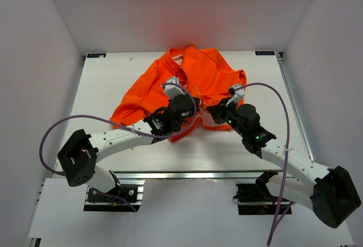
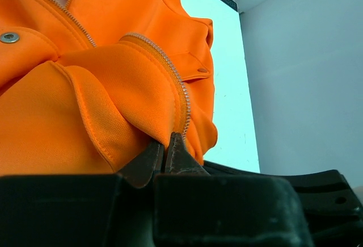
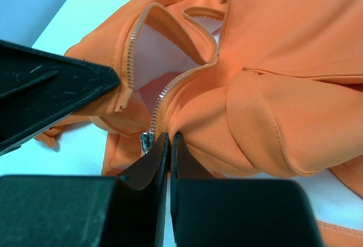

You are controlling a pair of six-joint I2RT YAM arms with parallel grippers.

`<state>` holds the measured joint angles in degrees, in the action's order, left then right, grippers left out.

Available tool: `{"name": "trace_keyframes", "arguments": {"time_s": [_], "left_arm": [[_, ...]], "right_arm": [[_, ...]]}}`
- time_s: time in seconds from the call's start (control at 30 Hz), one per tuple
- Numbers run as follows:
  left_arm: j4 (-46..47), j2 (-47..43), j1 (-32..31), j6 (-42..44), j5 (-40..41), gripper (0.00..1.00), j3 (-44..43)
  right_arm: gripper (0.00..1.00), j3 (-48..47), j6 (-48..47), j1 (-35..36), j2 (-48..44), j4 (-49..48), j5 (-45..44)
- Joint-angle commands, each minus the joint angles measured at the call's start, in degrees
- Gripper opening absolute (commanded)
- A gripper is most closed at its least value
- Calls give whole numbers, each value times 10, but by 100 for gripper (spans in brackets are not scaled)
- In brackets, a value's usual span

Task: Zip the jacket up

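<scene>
The left gripper (image 2: pixel 165 145) and the right gripper (image 3: pixel 169 140) were each pinched shut on the lower front edge of the jacket (image 1: pixel 207 74).
The left one was closed tight on the bottom end of a zipper row (image 2: pixel 180 96), with orange fabric bunched across the left of that frame. The right one was clamped on the hem just beside the metal slider (image 3: pixel 147 142), below pale lining (image 3: pixel 164 54) exposed in the open front. The jacket was spread at the centre of the white table (image 1: pixel 108 82), toward the upper edge.

White table (image 1: pixel 108 82) boxed by plain, seemingly grey walls (image 1: pixel 34 59).
</scene>
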<state>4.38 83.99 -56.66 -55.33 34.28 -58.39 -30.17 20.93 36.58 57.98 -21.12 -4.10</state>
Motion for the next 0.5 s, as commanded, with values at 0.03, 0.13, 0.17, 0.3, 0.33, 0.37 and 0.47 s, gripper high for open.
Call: {"name": "trace_keyframes", "arguments": {"time_s": [0.03, 0.13, 0.17, 0.3, 0.33, 0.37, 0.47], "left_arm": [[-3, 16, -9, -5, 16, 0, -41], [-14, 22, -11, -6, 24, 0, -49], [-15, 23, -11, -5, 25, 0, -49], [-14, 24, -13, -7, 27, 0, -46], [-13, 25, -13, -7, 28, 0, -45], [-17, 25, -13, -9, 30, 0, -46], [-16, 26, -13, -11, 29, 0, -47]], "right_arm": [[0, -23, -4, 6, 7, -31, 1], [0, -20, -1, 6, 6, -39, 4], [0, -21, -1, 5, 6, -41, 7], [0, -23, 2, 5, 4, -37, -14], [0, -23, 3, 6, 5, -33, -20], [0, -23, 5, 6, 5, -32, -28], [0, -25, 10, 5, 8, -31, -29]]}}
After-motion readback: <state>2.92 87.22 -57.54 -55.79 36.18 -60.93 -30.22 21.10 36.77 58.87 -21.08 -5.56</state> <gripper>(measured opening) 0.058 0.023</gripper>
